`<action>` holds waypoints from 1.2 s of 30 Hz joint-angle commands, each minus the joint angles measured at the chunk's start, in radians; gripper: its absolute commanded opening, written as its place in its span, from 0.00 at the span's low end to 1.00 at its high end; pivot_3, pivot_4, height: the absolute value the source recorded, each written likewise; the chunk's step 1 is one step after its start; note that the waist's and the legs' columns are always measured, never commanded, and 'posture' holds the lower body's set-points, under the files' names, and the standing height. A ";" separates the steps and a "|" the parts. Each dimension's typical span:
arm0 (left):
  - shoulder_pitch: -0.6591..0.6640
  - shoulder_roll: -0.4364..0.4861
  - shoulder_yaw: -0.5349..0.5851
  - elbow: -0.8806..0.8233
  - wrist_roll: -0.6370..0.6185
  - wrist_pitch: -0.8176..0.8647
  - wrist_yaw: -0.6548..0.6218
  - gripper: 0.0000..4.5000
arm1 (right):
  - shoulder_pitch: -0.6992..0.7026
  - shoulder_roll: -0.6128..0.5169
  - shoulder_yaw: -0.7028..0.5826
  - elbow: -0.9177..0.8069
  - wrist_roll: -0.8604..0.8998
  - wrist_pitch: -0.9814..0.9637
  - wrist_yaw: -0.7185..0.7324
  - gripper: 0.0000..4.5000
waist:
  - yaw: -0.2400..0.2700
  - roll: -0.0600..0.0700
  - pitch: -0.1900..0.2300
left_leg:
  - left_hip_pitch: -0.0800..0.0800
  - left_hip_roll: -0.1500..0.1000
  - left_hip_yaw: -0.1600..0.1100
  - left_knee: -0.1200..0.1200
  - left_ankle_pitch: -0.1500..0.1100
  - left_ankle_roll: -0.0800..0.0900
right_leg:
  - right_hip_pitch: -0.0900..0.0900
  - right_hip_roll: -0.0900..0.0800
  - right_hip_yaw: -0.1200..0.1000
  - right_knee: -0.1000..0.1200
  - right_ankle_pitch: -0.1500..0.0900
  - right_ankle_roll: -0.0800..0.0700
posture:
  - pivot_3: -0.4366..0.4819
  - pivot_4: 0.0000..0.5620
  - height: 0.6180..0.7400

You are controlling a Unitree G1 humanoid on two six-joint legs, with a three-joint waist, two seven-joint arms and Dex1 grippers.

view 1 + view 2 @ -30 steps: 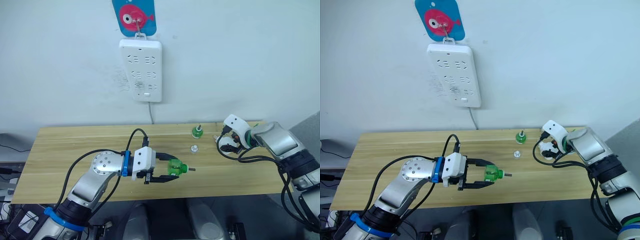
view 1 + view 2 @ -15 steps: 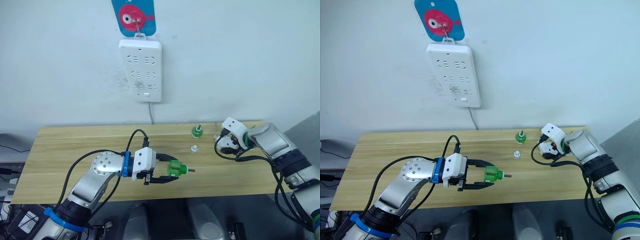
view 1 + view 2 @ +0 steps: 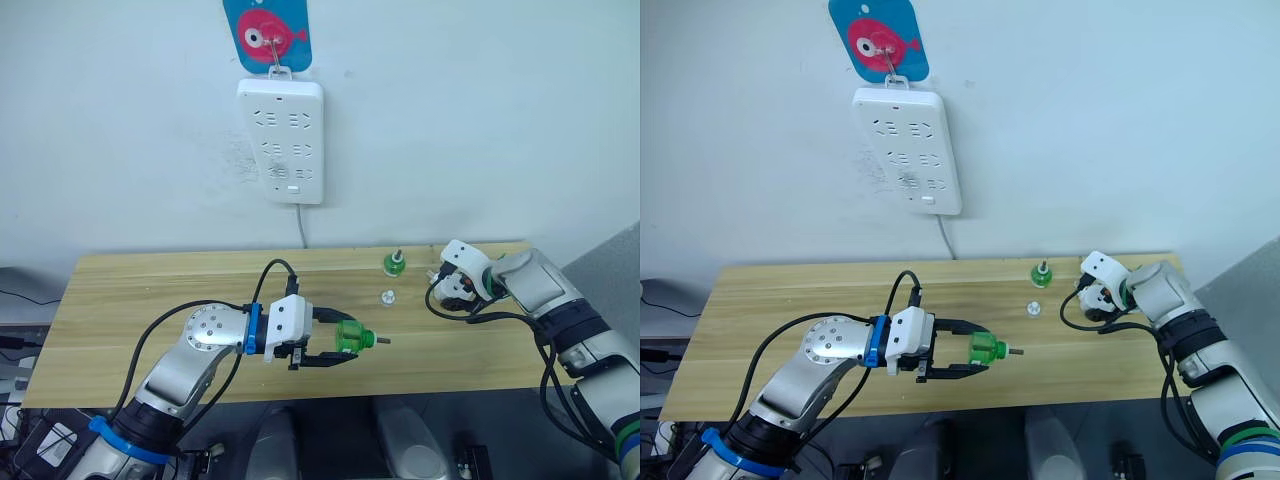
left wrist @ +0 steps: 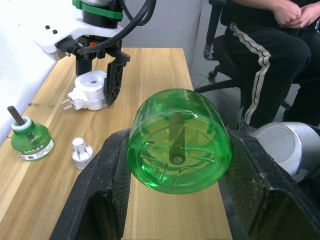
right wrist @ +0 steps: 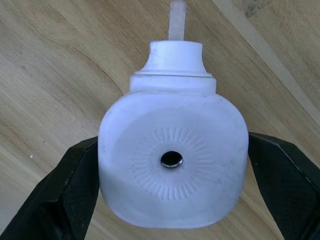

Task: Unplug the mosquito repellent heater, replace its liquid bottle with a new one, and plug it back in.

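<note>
The mosquito repellent heater (image 5: pixel 173 160), white and rounded, lies on the wooden table (image 3: pixel 150 300) at the right, its prongs sticking out sideways in the left wrist view. My right gripper (image 3: pixel 446 291) is closing on it, a black finger (image 5: pixel 65 195) at each flank. Over the table's front middle, my left gripper (image 3: pixel 345 342) is shut on a green liquid bottle (image 4: pixel 179 147), held sideways with its wick pointing right. A second green bottle (image 3: pixel 394 263) stands upright near the table's back edge.
A small white cap (image 3: pixel 387 296) lies between the two bottles. A long white power strip (image 3: pixel 282 139) hangs on the wall under a fish hook, its cord dropping behind the table. A seated person (image 4: pixel 270 45) is beyond the table's right end.
My right gripper has come down around the heater. The left gripper and its bottle have stayed put.
</note>
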 commanded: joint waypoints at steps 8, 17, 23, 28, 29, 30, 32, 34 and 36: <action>0.013 -0.002 0.017 -0.032 -0.005 0.006 -0.002 0.51 | 0.010 -0.030 -0.072 -0.032 0.006 0.002 0.015 0.66 | -0.001 0.000 0.000 | 0.000 0.000 0.000 0.000 0.000 0.000 | 0.000 0.000 0.000 0.000 0.000 0.000 | 0.24 0.48 1.00; -0.018 -0.012 0.119 -0.045 -0.146 0.235 0.041 0.51 | 0.268 -0.188 -0.436 -0.542 0.328 0.179 0.187 0.66 | 0.005 0.001 0.000 | 0.000 0.000 -0.001 0.000 0.000 0.000 | 0.001 0.000 -0.001 0.000 0.000 0.000 | 0.22 0.46 1.00; -0.040 0.030 0.191 -0.098 -0.269 0.422 0.035 0.51 | 0.398 -0.043 -0.754 -0.842 0.668 0.296 0.153 0.66 | -0.005 0.001 0.000 | 0.001 0.000 -0.001 0.000 0.000 0.000 | 0.002 0.001 -0.001 0.001 0.000 0.000 | 0.21 0.47 1.00; -0.072 0.038 0.257 -0.120 -0.313 0.479 0.064 0.51 | 0.468 0.042 -0.784 -1.031 0.832 0.268 0.122 0.66 | 0.004 0.001 0.000 | 0.001 0.000 -0.002 0.001 0.001 0.001 | 0.002 0.001 -0.002 0.003 0.000 0.000 | 0.24 0.48 1.00; -0.078 0.038 0.262 -0.131 -0.324 0.494 0.067 0.51 | 0.473 0.047 -0.776 -1.046 0.855 0.259 0.120 0.66 | 0.007 0.001 0.001 | 0.001 0.000 -0.002 0.001 0.001 0.001 | 0.002 0.001 -0.002 0.003 0.000 0.000 | 0.24 0.48 1.00; -0.083 0.038 0.265 -0.145 -0.336 0.508 0.070 0.51 | 0.477 0.049 -0.766 -1.055 0.869 0.246 0.117 0.66 | 0.008 0.001 0.001 | 0.001 -0.001 -0.002 0.001 0.001 0.001 | 0.002 0.001 -0.001 0.003 0.000 0.000 | 0.25 0.49 1.00; -0.095 0.040 0.269 -0.169 -0.356 0.534 0.072 0.51 | 0.477 0.061 -0.751 -1.057 0.895 0.226 0.102 0.66 | 0.012 0.000 0.001 | 0.001 0.000 -0.002 0.001 0.001 0.001 | 0.002 0.001 -0.001 0.002 0.000 0.000 | 0.25 0.49 1.00; -0.112 0.045 0.274 -0.193 -0.384 0.567 0.070 0.51 | 0.471 0.071 -0.739 -1.049 0.921 0.218 0.086 0.66 | 0.017 0.000 0.001 | 0.001 0.000 -0.002 0.001 0.001 0.001 | 0.002 0.001 -0.002 0.002 0.000 0.000 | 0.27 0.49 1.00; -0.123 0.047 0.278 -0.225 -0.423 0.606 0.074 0.51 | 0.466 0.081 -0.723 -1.048 0.948 0.212 0.073 0.66 | 0.017 0.000 0.001 | 0.001 0.000 -0.002 0.000 0.001 0.001 | 0.002 0.001 -0.002 0.002 0.000 0.000 | 0.27 0.49 1.00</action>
